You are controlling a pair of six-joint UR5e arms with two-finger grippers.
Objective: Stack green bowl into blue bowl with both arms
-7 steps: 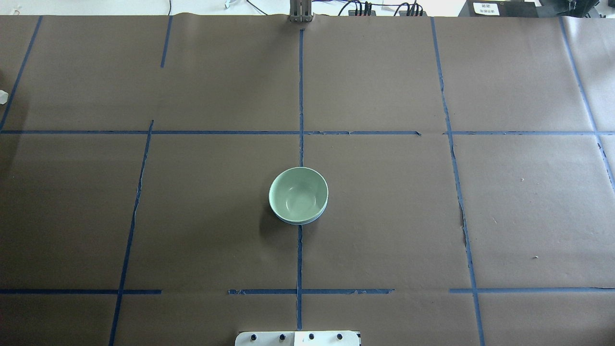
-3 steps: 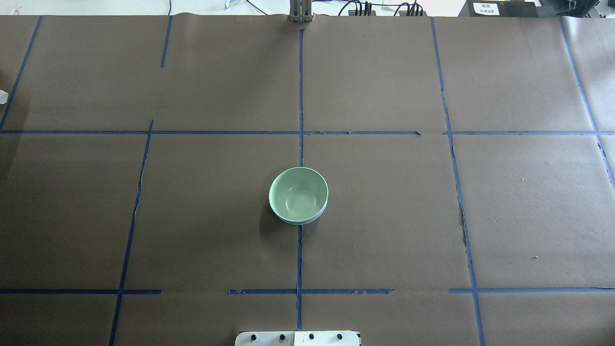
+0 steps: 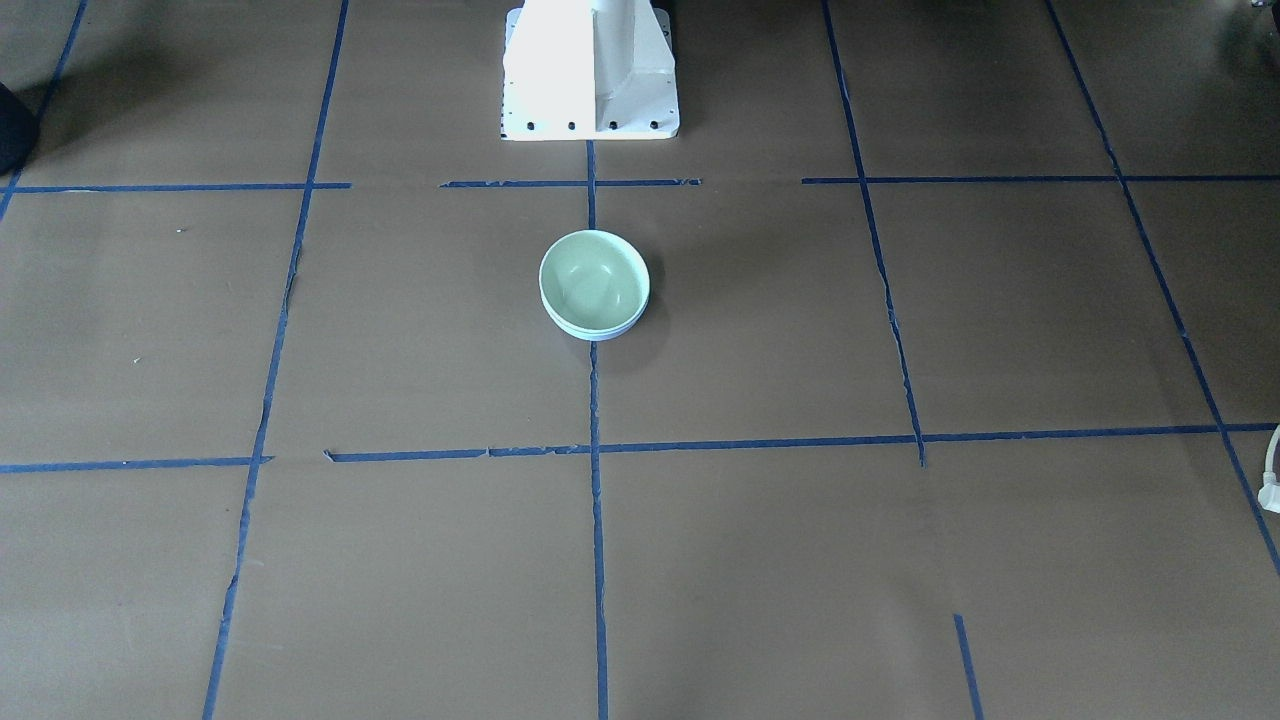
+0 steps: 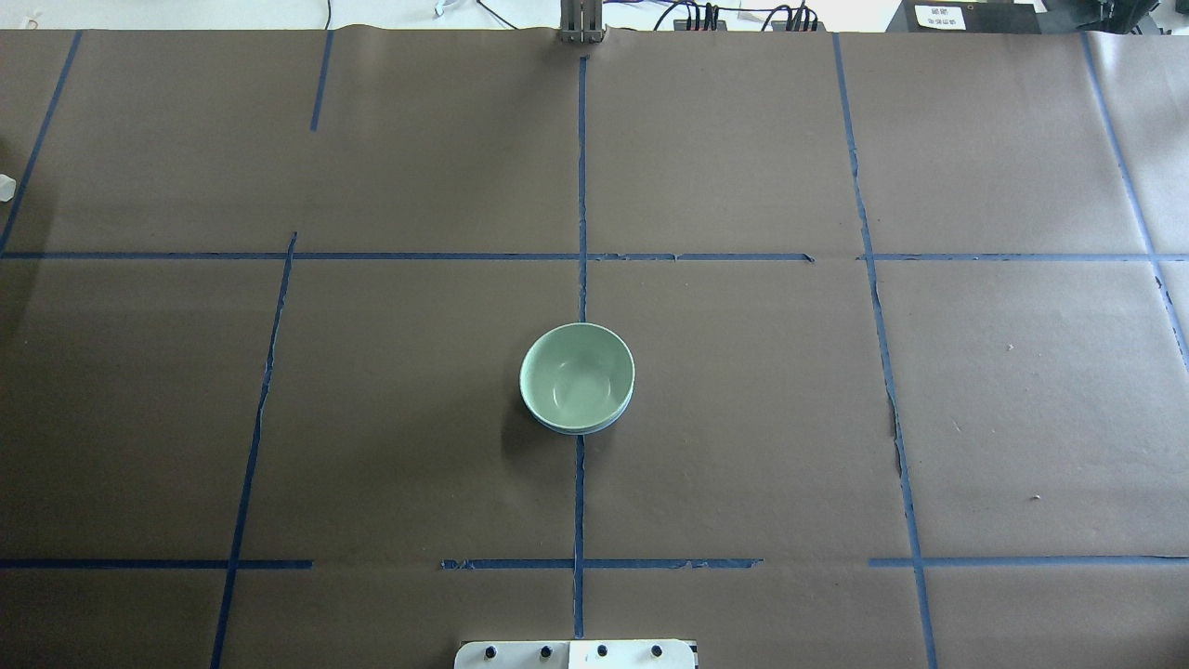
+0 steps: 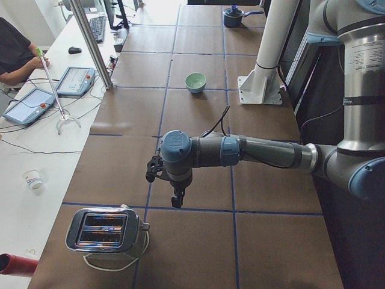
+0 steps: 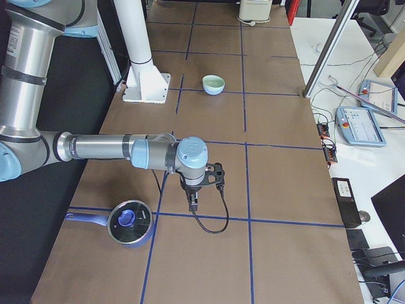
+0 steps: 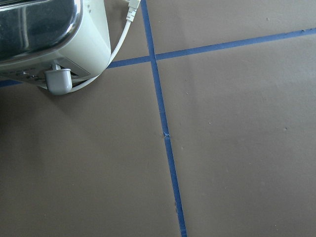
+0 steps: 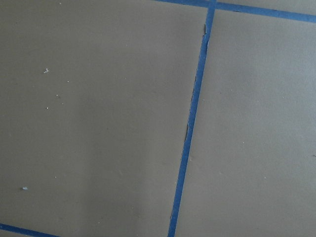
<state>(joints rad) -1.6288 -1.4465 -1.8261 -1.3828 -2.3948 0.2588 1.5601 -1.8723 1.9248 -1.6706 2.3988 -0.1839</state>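
The green bowl [image 4: 577, 374] sits nested inside the blue bowl [image 4: 594, 428] at the table's middle; only a thin rim of the blue one shows under it. Both also show in the front view, the green bowl [image 3: 593, 280] above the blue bowl's edge [image 3: 596, 334]. The left gripper [image 5: 176, 201] hangs over bare table far from the bowls, near a toaster. The right gripper [image 6: 193, 206] hangs over bare table at the other end, near a pot. Both show only in the side views, so I cannot tell whether they are open or shut. No gripper touches a bowl.
A silver toaster [image 5: 105, 232] with a white cord stands near the left gripper and shows in the left wrist view [image 7: 44, 34]. A blue lidded pot [image 6: 128, 223] lies near the right gripper. The white pedestal [image 3: 590, 70] stands behind the bowls. An operator [image 5: 12, 48] sits at a side desk.
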